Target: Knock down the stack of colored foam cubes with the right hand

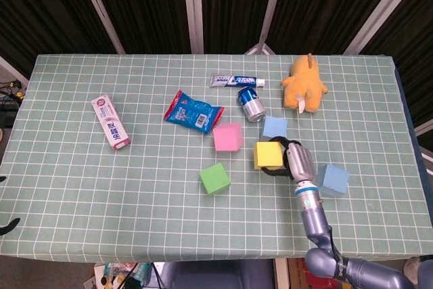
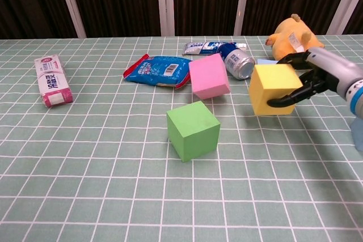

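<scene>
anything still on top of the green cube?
Nothing. The green cube has a bare top face in both views. The pink cube lies apart behind it, tilted; the right hand grips the yellow cube.
</scene>
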`<state>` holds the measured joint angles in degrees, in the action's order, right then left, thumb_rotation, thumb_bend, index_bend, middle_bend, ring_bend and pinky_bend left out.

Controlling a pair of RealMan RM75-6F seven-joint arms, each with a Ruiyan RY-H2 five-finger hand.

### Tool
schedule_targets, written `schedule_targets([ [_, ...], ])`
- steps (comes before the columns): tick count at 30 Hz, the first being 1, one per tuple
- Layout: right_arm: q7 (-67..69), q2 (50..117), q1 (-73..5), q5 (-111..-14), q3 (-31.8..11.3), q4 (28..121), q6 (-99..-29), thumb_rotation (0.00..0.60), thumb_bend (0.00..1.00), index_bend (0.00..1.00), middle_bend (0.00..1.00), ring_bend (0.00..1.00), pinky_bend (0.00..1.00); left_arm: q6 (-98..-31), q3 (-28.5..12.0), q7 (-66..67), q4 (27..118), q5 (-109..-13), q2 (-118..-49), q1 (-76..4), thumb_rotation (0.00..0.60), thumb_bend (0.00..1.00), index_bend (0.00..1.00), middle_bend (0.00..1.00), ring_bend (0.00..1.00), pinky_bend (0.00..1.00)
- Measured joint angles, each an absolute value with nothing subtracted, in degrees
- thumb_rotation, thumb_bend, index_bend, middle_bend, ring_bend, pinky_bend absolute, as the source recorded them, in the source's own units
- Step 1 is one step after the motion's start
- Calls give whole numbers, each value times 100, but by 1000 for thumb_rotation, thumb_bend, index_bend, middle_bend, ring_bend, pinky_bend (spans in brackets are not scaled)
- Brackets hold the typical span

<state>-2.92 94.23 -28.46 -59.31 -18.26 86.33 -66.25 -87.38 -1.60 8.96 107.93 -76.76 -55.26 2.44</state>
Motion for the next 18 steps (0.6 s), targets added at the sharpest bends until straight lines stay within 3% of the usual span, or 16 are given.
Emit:
schedule_targets([
  [9, -141, 8969, -2653, -5968, -2068, 8654, -6933, 600, 124, 446, 675, 811, 278, -8712, -117, 868, 10809, -7753, -5508, 241, 600, 133, 213, 0, 0, 0],
  [18, -257, 8864, -2566, -5971, -2036, 8366, -7060, 600, 125, 446, 674, 810, 278, -8708, -110, 856, 10812, -7770, -5501, 240, 600, 133, 212, 0, 0, 0],
])
